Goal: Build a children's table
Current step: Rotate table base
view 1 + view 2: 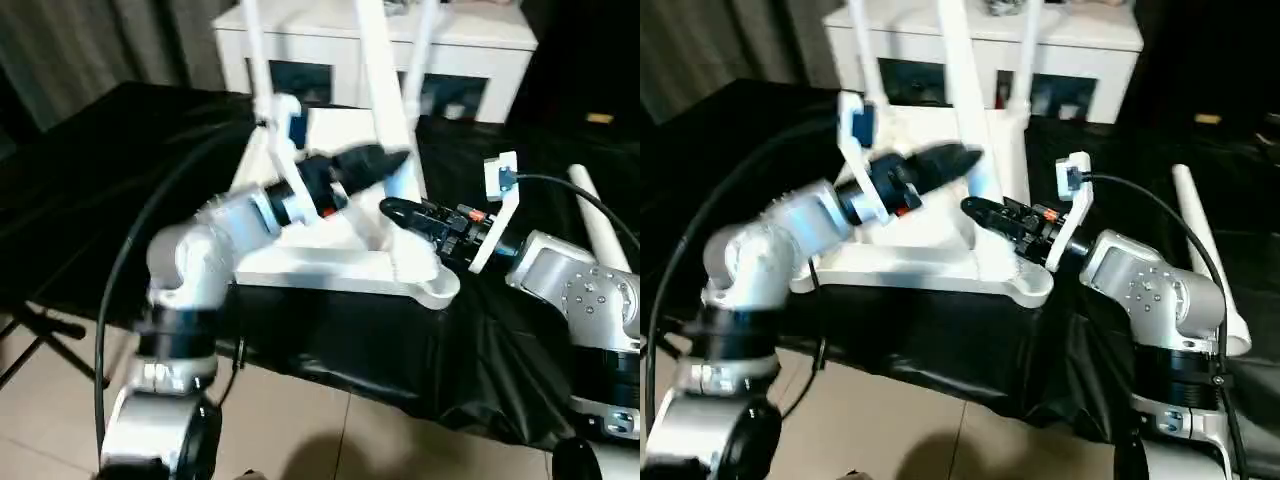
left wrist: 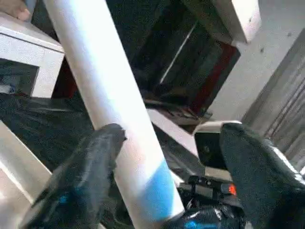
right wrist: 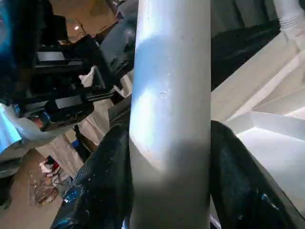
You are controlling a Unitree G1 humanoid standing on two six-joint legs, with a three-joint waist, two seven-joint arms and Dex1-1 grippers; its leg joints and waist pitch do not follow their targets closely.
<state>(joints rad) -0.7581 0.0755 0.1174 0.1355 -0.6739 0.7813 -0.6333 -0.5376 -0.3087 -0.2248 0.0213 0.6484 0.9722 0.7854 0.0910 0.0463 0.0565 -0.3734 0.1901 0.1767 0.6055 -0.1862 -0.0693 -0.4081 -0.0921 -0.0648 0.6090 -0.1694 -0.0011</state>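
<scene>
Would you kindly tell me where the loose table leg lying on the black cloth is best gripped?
Take the loose leg around its plain middle, coming from above and straddling it crosswise. It lies flat on the black cloth, a round tapered tube with both sides free, so a mid-shaft grip should probably balance it.

Room lighting is dim; white parts glare against dark cloth. The left arm [image 1: 250,215] shows motion blur; wrist views are soft.

Your robot: silver forearms, black-fingered left gripper [image 1: 385,163] and right gripper [image 1: 400,212], black cables, white wrist-camera brackets, orange-red wrist accents.
</scene>
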